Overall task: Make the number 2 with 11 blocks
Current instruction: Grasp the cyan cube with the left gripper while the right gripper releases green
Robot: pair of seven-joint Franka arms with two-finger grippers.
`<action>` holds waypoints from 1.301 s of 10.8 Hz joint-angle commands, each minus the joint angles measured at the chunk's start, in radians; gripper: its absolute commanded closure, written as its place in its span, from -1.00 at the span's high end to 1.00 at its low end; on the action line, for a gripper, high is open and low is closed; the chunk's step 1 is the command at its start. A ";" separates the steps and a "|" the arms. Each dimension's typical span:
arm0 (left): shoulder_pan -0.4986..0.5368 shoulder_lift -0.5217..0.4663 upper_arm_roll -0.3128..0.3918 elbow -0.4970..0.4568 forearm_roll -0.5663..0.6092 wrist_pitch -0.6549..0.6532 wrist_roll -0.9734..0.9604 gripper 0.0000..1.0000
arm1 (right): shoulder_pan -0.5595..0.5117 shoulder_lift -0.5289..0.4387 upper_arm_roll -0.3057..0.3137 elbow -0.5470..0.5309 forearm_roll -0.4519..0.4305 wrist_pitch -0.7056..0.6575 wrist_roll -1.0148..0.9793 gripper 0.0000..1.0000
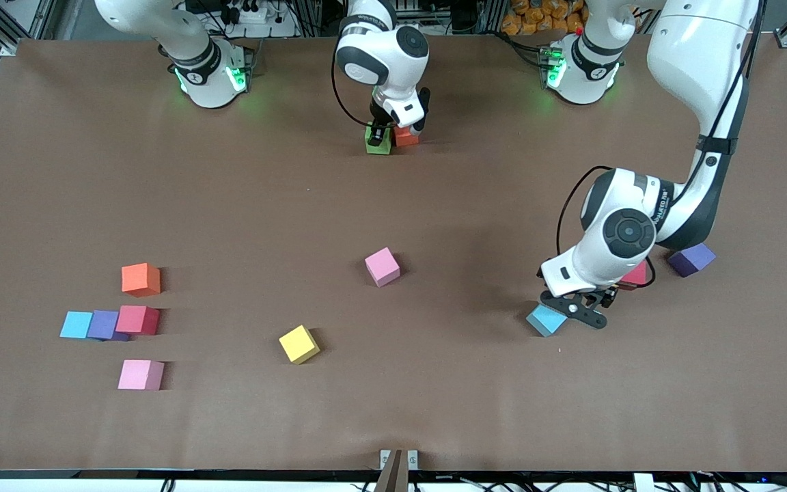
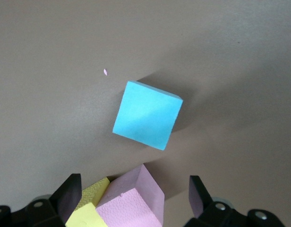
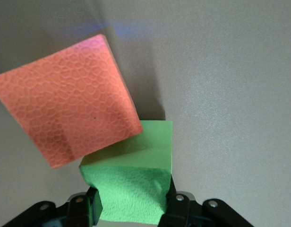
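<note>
Near the robots' bases, at the middle of the table (image 1: 434, 205), the right gripper (image 1: 378, 133) is clamped on the green block (image 1: 378, 141). This block sits touching the orange-red block (image 1: 406, 137), on the side toward the right arm's end of the table. In the right wrist view the two cubes meet at a skew, the orange-red one turned against the green one's edge, so squaring those faces is judged to be what the placement turns on. Whether the green block already rests on the table cannot be told. The number 2 is not yet formed beyond this pair. The left gripper (image 1: 574, 309), fingers spread wide and gripping nothing, hangs just beside a light blue block (image 1: 546, 320), with a red block (image 1: 636, 275) and a purple block (image 1: 691, 260) near its arm. Its wrist view also shows a pink and a yellow cube low between the fingers, hidden from the front camera. The front camera counts twelve cubes: one green, one orange-red, one orange, one yellow, and two each of pink, red, light blue and purple.
</note>
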 commanded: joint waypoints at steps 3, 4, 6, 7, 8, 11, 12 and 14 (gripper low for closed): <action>-0.032 0.004 0.061 0.014 -0.081 -0.001 0.027 1.00 | 0.036 0.033 -0.003 0.037 -0.021 -0.016 0.035 -0.56; -0.032 0.007 0.061 0.015 -0.082 -0.001 0.029 1.00 | 0.038 0.031 -0.003 0.037 -0.031 -0.018 0.032 -0.56; -0.032 0.010 0.062 0.015 -0.123 0.000 0.030 1.00 | 0.036 0.031 -0.003 0.038 -0.047 -0.022 0.023 -0.56; -0.032 0.013 0.070 0.015 -0.133 0.000 0.030 1.00 | 0.038 0.031 -0.003 0.037 -0.048 -0.022 0.025 -0.56; -0.034 0.015 0.073 0.015 -0.134 0.000 0.030 1.00 | 0.038 0.033 -0.003 0.037 -0.048 -0.022 0.026 -0.56; -0.037 0.015 0.076 0.015 -0.196 0.000 0.030 1.00 | 0.038 0.034 -0.001 0.035 -0.044 -0.022 0.121 0.31; -0.037 0.015 0.076 0.014 -0.197 0.000 0.030 1.00 | 0.041 0.034 -0.001 0.034 -0.044 -0.021 0.138 0.44; -0.037 0.015 0.088 0.011 -0.197 0.000 0.030 1.00 | 0.041 0.034 -0.001 0.034 -0.042 -0.021 0.147 0.73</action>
